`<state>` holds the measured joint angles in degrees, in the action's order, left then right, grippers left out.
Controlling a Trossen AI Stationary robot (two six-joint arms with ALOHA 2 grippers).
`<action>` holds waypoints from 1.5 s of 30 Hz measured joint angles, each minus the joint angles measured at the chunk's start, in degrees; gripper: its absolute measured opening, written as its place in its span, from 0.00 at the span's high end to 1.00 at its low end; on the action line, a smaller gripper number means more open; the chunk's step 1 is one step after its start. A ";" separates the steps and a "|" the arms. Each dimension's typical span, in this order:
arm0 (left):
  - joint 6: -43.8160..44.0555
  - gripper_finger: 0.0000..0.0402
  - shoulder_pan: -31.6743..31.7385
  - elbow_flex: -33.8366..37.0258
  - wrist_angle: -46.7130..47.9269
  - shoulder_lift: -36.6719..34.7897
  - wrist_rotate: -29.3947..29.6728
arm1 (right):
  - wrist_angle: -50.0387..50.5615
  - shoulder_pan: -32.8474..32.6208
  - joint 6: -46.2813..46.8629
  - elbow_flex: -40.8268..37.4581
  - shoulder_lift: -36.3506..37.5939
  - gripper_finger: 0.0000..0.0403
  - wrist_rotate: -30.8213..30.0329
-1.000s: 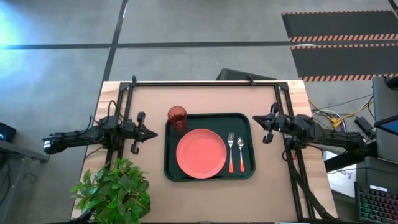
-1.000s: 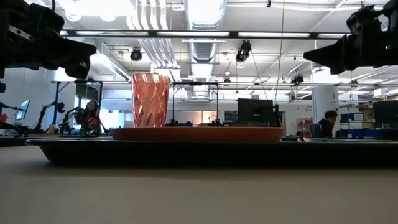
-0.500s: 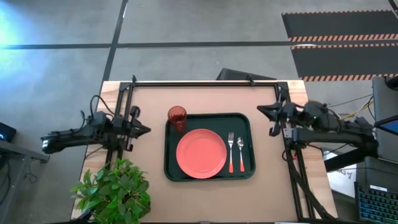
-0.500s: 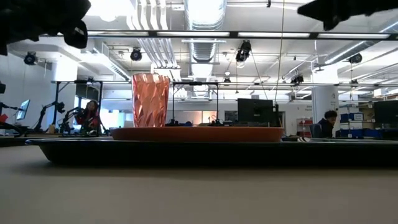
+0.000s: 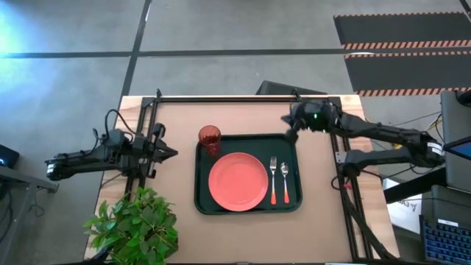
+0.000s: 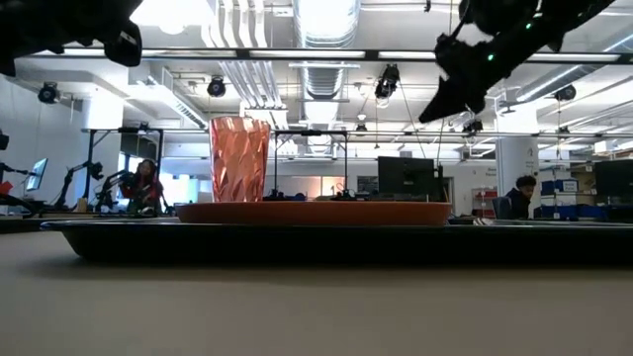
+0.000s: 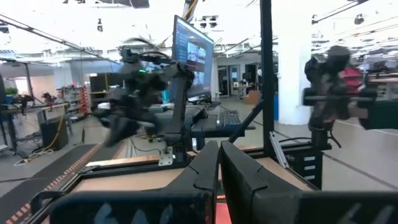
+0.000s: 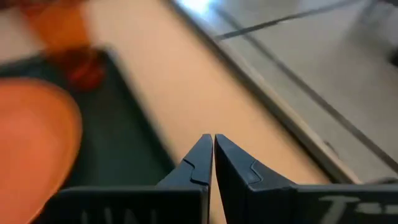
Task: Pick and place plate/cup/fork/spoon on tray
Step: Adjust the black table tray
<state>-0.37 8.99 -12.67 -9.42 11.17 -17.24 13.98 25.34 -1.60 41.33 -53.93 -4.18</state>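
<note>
All four items already lie on the tray (image 5: 248,143), so by how things sit the placing looks finished and the step in hand reads as the arms clearing away. The plate (image 5: 238,181) rests in the middle of the tray. The cup (image 5: 210,138) stands at the tray's far left corner, just beyond the plate; from above its foot seems to sit at the rim, and whether it is fully inside cannot be told. The fork (image 5: 273,179) and spoon (image 5: 285,181) lie side by side between the plate and the tray's right rim, fork nearer the plate, handles toward the near edge.

The right gripper (image 5: 292,131) hovers above the tray's far right corner, clenched and empty; its wrist view shows the two fingers (image 8: 200,163) pressed together over the table (image 5: 324,221) just outside the tray's rim. The left gripper (image 5: 168,154) hangs off the tray's left side, well apart from it, also clenched on nothing, fingers (image 7: 205,171) closed in its wrist view. A potted plant (image 5: 136,224) sits at the table's near left corner.

If anything remains, the next move would call for checking the cup's seating and nudging it inward without tipping it; otherwise both arms need only draw back.

No brand, label or readable writing shows on any item.
</note>
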 joint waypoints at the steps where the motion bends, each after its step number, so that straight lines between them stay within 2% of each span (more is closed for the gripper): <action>1: 0.03 1.00 -0.01 0.03 0.07 -0.09 -0.52 | -0.16 1.55 0.29 0.15 -1.06 0.98 -0.13; 7: 0.03 1.00 0.00 0.03 -0.11 -0.87 -2.30 | 0.64 9.06 2.37 1.94 -8.20 0.98 0.50; 9: 0.03 1.00 -0.02 0.03 0.18 -1.06 -2.33 | -0.21 10.73 2.51 2.70 -11.23 0.98 2.44; 16: 0.03 1.00 -0.02 0.03 0.03 -1.11 -2.42 | -0.41 11.94 2.70 4.38 -24.14 0.98 6.07; 21: 0.05 1.00 -0.02 0.03 0.12 -1.18 -2.62 | -2.78 11.78 2.51 6.36 -31.60 0.98 11.40; 31: 0.05 1.00 -0.02 0.07 0.09 -1.19 -2.79 | -4.74 11.67 1.12 13.31 -38.69 0.98 12.37; 34: 0.05 1.00 -0.02 0.07 0.09 -1.19 -2.79 | -4.32 11.69 1.16 14.52 -40.35 0.98 14.83; 37: 0.05 1.00 -0.02 0.07 0.07 -1.19 -2.79 | -4.48 11.42 2.20 14.78 -41.30 0.98 16.79; 45: 0.01 1.00 -0.02 0.09 0.07 -1.19 -2.77 | -4.21 9.41 3.73 11.83 -41.70 0.98 16.82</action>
<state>-0.36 8.97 -12.58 -9.34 9.98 -20.01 9.77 34.76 2.13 53.16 -95.64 12.64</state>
